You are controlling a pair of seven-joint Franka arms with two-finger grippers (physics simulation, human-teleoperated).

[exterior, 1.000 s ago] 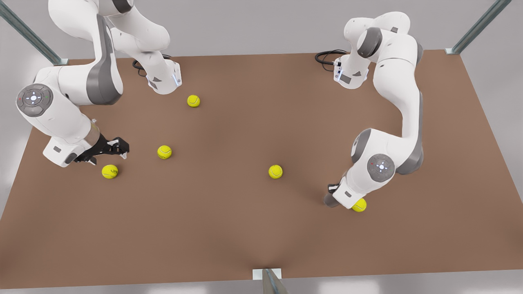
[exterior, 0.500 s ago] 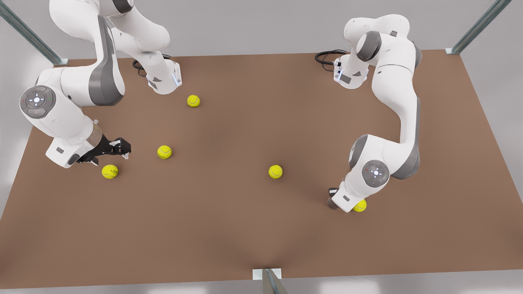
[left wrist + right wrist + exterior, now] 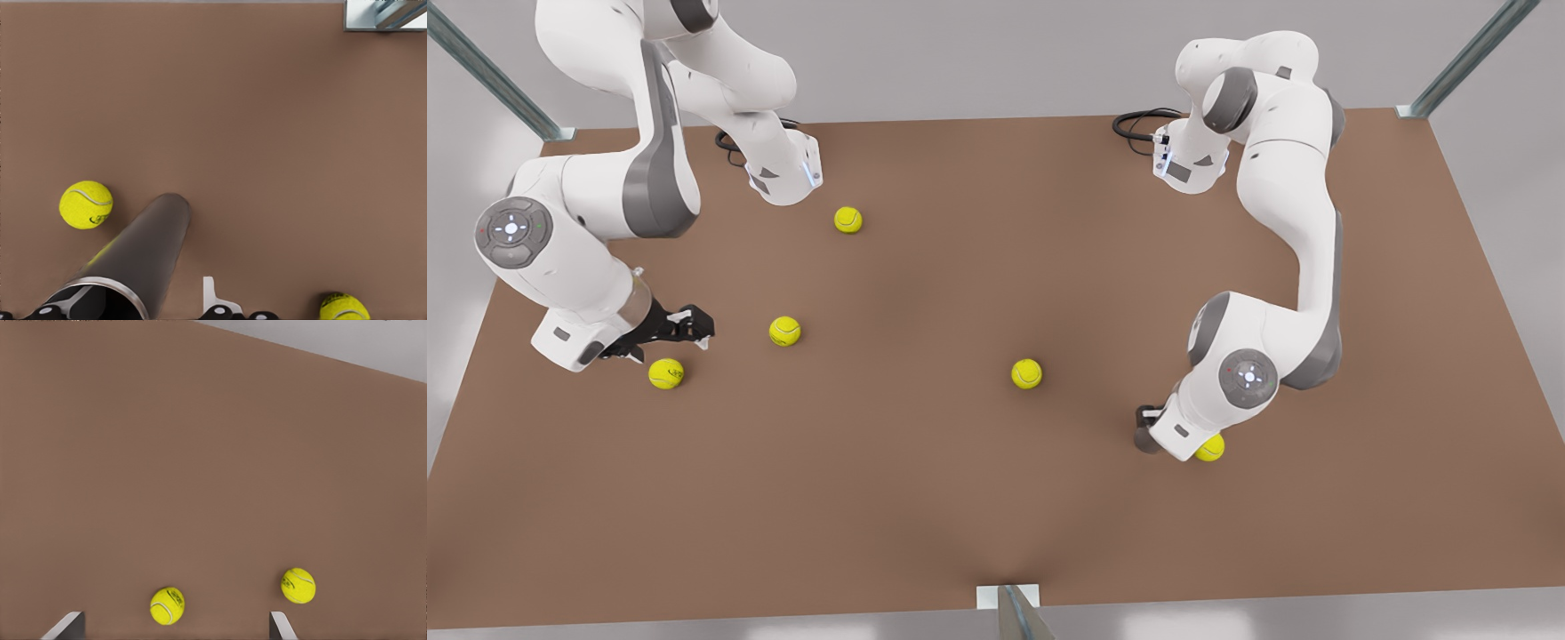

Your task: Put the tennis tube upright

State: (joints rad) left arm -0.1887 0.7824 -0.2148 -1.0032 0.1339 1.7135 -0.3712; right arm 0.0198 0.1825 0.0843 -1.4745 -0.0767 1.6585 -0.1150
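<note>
The tennis tube (image 3: 150, 250) is a dark grey cylinder with a silvery rim, its hollow end close to the left wrist camera and its far end on the table. In the front view only a dark end of the tennis tube (image 3: 1142, 439) sticks out from under the wrist of the arm on the front view's right. My left gripper (image 3: 137, 301) is open at that hollow end: one finger sits inside it, and the other fingertip (image 3: 209, 293) stands outside, apart from the wall. My right gripper (image 3: 696, 326), at the front view's left, is open and holds nothing.
Several yellow-green tennis balls lie on the brown table (image 3: 925, 480): one (image 3: 1209, 448) beside the tube, one (image 3: 1027, 373) mid-table, one (image 3: 665, 373) just below the right gripper. A metal bracket (image 3: 1009, 596) sits at the near table edge.
The arm on the front view's right has drawn its wrist slightly inward over the tube's end. The other arm has shifted its gripper a little rightward. The balls have not moved.
</note>
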